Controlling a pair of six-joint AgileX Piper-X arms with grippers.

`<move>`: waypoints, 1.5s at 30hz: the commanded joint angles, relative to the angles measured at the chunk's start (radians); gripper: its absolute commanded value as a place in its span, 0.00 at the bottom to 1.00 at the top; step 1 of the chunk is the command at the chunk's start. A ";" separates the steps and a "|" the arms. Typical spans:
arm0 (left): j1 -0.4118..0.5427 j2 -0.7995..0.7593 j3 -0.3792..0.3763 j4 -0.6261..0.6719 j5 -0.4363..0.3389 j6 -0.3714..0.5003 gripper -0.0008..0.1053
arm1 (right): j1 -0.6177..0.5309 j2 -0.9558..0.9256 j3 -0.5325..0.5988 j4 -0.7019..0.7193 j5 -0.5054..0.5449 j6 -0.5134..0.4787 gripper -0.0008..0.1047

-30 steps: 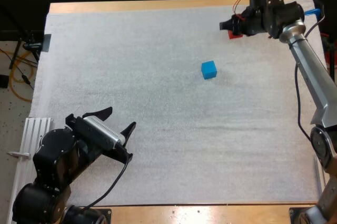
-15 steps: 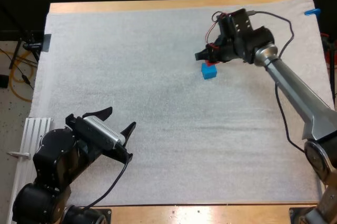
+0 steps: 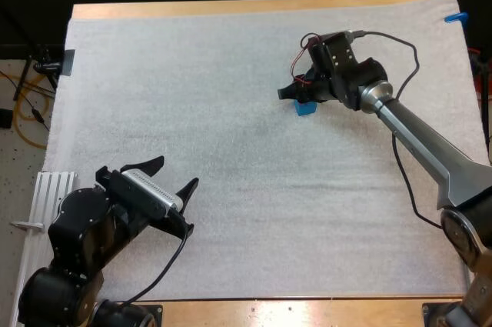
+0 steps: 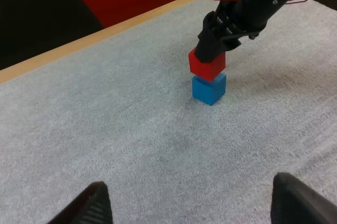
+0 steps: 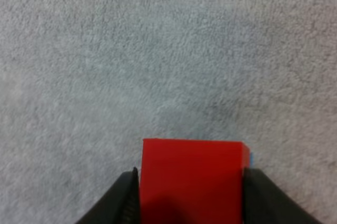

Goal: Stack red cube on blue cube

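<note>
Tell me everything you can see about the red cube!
The red cube is a plain, bright red block with flat faces. The right gripper holds it, its black fingers pressing on two opposite sides. It sits right on top of the blue cube, slightly askew; whether its full weight rests there I cannot tell.

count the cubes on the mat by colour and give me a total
red cube: 1
blue cube: 1
total: 2
</note>
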 commanded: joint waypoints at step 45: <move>-0.005 -0.003 -0.009 -0.005 -0.002 -0.009 0.60 | -0.003 0.008 -0.002 0.032 0.000 0.038 0.58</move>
